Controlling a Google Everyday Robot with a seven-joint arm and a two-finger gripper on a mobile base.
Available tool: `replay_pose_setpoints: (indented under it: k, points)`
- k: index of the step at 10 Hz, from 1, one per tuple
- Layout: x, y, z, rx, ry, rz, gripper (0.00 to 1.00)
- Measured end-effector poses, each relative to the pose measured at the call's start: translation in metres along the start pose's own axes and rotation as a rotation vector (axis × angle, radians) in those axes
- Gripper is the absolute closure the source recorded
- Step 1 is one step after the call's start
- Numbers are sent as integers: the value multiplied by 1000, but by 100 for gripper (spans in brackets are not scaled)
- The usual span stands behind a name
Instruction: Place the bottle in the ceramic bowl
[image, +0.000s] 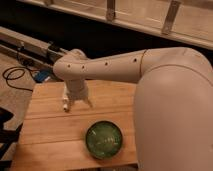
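The small whitish bottle (66, 98) lies on its side on the wooden table (45, 135) near its far left part. My gripper (78, 103) hangs down from the white arm right beside the bottle, on its right, but well above it, not touching it. The wrist hides part of the bottle. The glossy green ceramic bowl (104, 140) sits on the table near the front edge, below and to the right of the gripper, with nothing in it.
My large white arm (170, 100) covers the table's right side. A metal rail (30, 47) runs behind the table at the left. Black cables (14, 77) and a blue object (44, 76) lie on the floor at the left.
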Motion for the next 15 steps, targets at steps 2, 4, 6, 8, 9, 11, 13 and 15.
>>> replay_pose_setpoints:
  k: [2,4,6,8,9,11,13,15]
  points:
    - [-6,1,-8,-4,-21,8,35]
    - [-22,12,-15,11,-29,-13,35]
    - [-45,35,-18,25,-23,-59,35]
    - [-83,62,-10,38,4,-116,35]
    - [-95,72,-4,37,16,-135,35]
    - [-108,81,2,37,23,-152,35]
    - [-109,81,2,38,23,-153,35]
    - [-99,76,7,25,17,-152,35]
